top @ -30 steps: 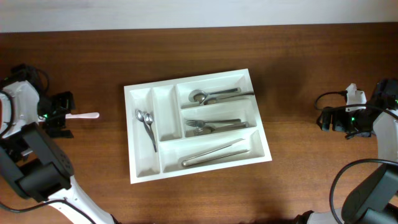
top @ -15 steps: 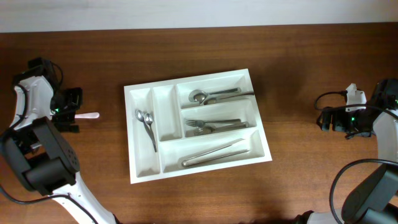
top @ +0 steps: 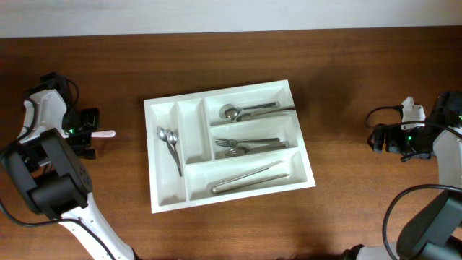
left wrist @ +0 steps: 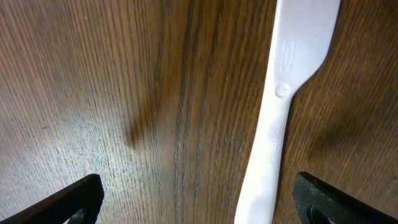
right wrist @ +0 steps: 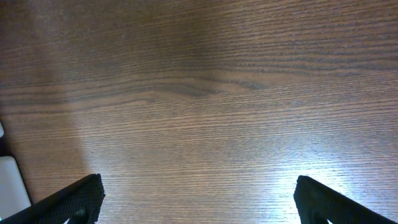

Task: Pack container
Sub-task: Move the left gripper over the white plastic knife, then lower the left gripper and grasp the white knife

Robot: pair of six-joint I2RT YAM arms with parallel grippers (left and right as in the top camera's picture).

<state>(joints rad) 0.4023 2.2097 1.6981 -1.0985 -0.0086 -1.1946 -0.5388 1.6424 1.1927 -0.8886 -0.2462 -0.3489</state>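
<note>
The white five-compartment container (top: pixel 165 203) lies slightly turned in the middle of the table and holds metal spoons, forks and knives. A white plastic utensil (top: pixel 104 133) lies on the table to its left. My left gripper (top: pixel 86 134) is open, low over that utensil's handle end. In the left wrist view the white utensil (left wrist: pixel 280 112) runs between the open fingertips (left wrist: pixel 199 199), close to the right finger. My right gripper (top: pixel 377 139) is open and empty at the far right, over bare wood (right wrist: pixel 199 124).
The container's corner (right wrist: pixel 9 180) shows at the left edge of the right wrist view. The table's back edge meets a pale wall at the top of the overhead view. Cables hang by both arms.
My left gripper has shifted right along the plastic utensil toward the container, covering more of its handle. The right arm and the container have not moved.
</note>
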